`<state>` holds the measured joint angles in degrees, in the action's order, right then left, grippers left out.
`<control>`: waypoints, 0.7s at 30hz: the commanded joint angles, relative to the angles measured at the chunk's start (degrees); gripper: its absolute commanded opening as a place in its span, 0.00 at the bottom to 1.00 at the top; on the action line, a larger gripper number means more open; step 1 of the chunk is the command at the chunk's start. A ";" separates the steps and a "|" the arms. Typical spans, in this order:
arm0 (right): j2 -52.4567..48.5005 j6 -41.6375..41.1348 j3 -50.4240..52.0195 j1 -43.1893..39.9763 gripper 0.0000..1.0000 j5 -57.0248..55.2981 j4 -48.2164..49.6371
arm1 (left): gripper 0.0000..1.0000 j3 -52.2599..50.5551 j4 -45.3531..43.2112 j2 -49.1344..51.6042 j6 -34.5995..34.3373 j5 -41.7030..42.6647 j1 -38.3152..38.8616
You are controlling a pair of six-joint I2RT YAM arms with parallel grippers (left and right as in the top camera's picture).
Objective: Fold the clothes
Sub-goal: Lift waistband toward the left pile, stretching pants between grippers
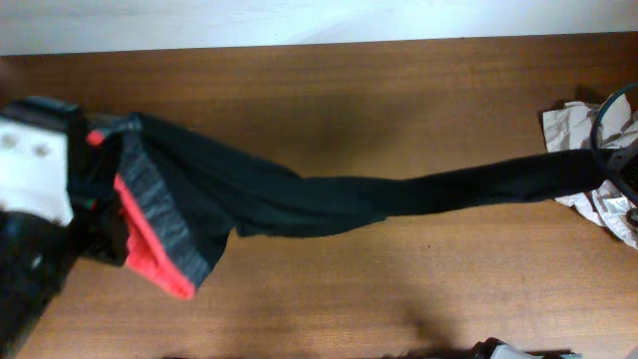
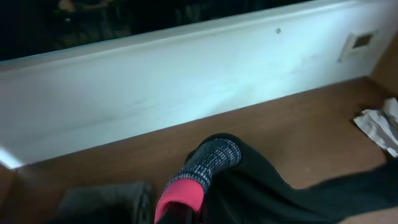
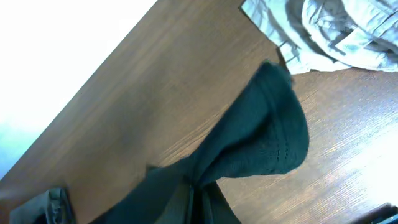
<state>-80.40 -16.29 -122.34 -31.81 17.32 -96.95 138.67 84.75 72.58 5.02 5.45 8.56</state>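
Leggings (image 1: 299,194): stretched over the table (image 1: 349,90), cuff (image 3: 280,118) beside the pale bundle (image 1: 578,125).
Left gripper (image 1: 108,194): clamped on the waistband (image 1: 159,214).
Right gripper (image 3: 202,208): seemingly pinching the cuff.

Long black leggings (image 1: 329,199) stretch across the brown table (image 1: 329,90) from left to right, pulled out into a narrow band. At the left, the grey speckled waistband (image 1: 164,214) is turned open, showing its bright red-orange lining (image 1: 150,244). The stitched leg end (image 3: 277,124) reaches a pale crumpled garment (image 1: 573,125) at the right edge.
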 commanded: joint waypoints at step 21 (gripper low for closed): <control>0.13 -0.68 -0.90 0.20 0.04 -9.55 1.88 | 0.01 0.17 10.56 13.86 -2.95 -2.29 0.07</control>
<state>-79.88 -16.49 -122.37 -31.81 12.01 -95.00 138.61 94.56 83.46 4.38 7.66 8.56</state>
